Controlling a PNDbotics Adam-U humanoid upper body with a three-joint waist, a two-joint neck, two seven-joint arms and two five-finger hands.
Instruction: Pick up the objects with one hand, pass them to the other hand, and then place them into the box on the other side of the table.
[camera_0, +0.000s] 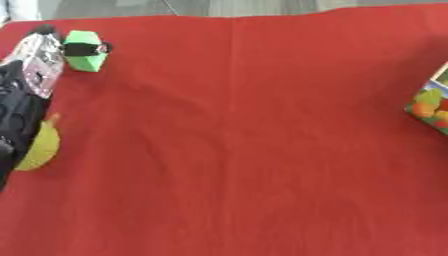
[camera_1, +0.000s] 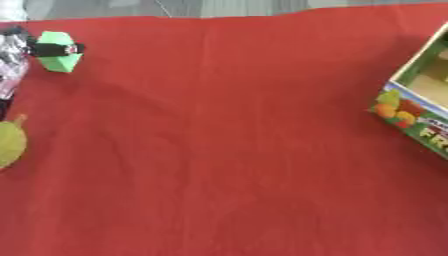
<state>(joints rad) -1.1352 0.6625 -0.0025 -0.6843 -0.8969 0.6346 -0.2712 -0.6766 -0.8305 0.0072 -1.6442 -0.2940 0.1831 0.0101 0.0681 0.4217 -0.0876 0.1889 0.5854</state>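
Red cloth covers the whole worktop (camera_0: 245, 150), wrinkled a little down the middle, and the action sits all the way over at the left edge. The left hand (camera_0: 39, 60) comes in from that side, silver and black, with the dark arm trailing down the edge of the left eye view below it. Dark fingers (camera_0: 83, 49) wrap across the middle of a bright green block (camera_0: 86, 57), so the left hand has the green block in its grasp, up near the far left corner of the cloth. Whether the block rests on the cloth or hangs just clear of it, I cannot tell.

Just below, near the same edge, lies a yellow-green fruit (camera_1: 9, 142) with a small orange tip pointing up, and in the left eye view the arm partly covers it. It lies on the cloth, apart from the green block.

Across the worktop, well away on the right side, stands the box (camera_1: 411, 117), open at the top, its pale inside showing, with printed fruit pictures and white letters on its green front wall. It is cut off by the right edge in both views.

The right hand shows in neither view.
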